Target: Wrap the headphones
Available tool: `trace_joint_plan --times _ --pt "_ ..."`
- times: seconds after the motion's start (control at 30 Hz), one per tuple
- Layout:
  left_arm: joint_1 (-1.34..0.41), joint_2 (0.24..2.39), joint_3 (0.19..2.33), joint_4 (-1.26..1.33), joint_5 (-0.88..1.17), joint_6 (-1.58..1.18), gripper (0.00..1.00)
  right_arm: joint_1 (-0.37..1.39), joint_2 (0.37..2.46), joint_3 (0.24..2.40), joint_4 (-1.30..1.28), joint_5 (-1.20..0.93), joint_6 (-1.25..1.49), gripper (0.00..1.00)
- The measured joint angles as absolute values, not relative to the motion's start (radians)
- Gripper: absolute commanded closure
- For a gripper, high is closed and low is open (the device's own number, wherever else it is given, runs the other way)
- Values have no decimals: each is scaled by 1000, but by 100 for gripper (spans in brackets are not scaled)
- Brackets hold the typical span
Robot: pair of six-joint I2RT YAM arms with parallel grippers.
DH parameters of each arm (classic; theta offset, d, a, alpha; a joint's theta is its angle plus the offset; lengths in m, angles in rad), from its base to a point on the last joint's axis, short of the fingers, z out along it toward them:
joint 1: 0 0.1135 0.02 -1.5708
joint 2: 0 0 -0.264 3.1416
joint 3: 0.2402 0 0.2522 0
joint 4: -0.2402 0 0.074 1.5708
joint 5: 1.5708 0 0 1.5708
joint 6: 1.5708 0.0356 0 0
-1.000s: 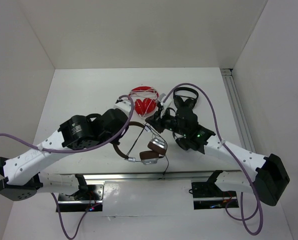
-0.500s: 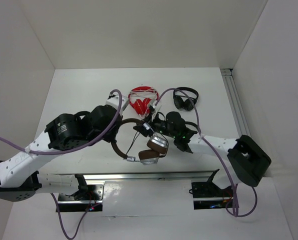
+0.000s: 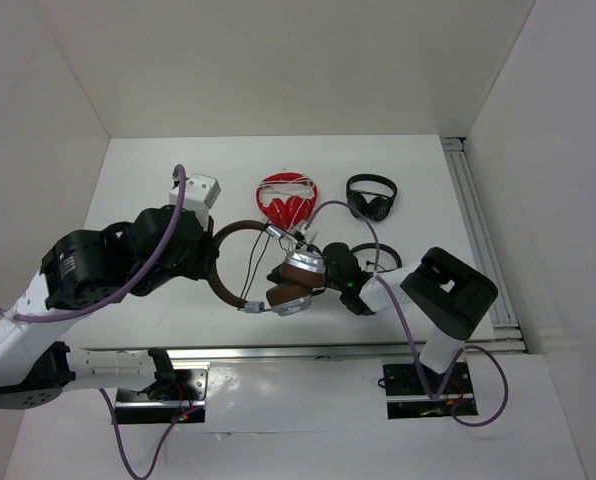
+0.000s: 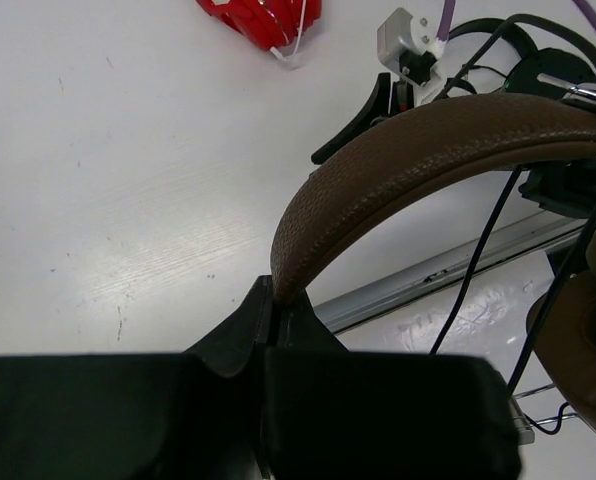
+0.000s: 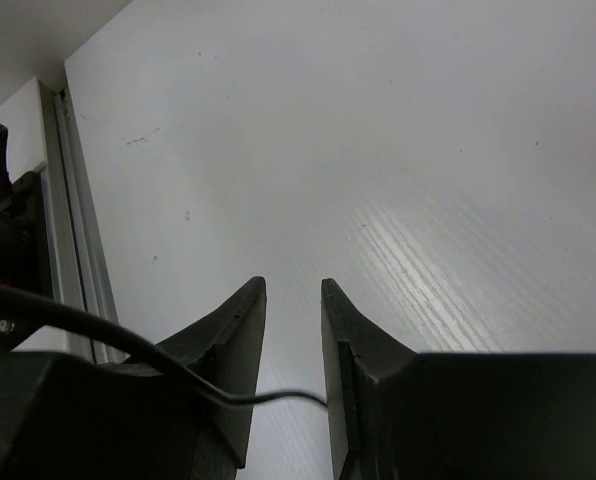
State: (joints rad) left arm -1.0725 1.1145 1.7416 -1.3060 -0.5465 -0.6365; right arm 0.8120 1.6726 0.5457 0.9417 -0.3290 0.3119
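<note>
Headphones [image 3: 298, 270] show a curved, grainy brown leather-look band [image 4: 428, 150], silver cups and thin dark cable [image 5: 178, 375]; left claw [image 4: 273, 300] pinches the band, right claw [image 5: 293, 290] narrowly parted.

White table [image 3: 138, 190], plain white walls [image 3: 278, 60], metal rail [image 3: 483, 240]
</note>
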Motion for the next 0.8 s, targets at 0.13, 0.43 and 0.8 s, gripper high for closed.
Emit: trace_joint_plan --times 0.13,0.43,0.8 --pt "-1073 1109 1754 -1320 -556 -639 100 819 1728 545 984 -334 324 64" --pt "-1073 1111 1754 -1350 -579 -662 100 832 1785 514 1011 -334 327 60" --pt "-1073 1111 1754 -1374 -609 -672 100 833 1812 493 1008 -301 328 57"
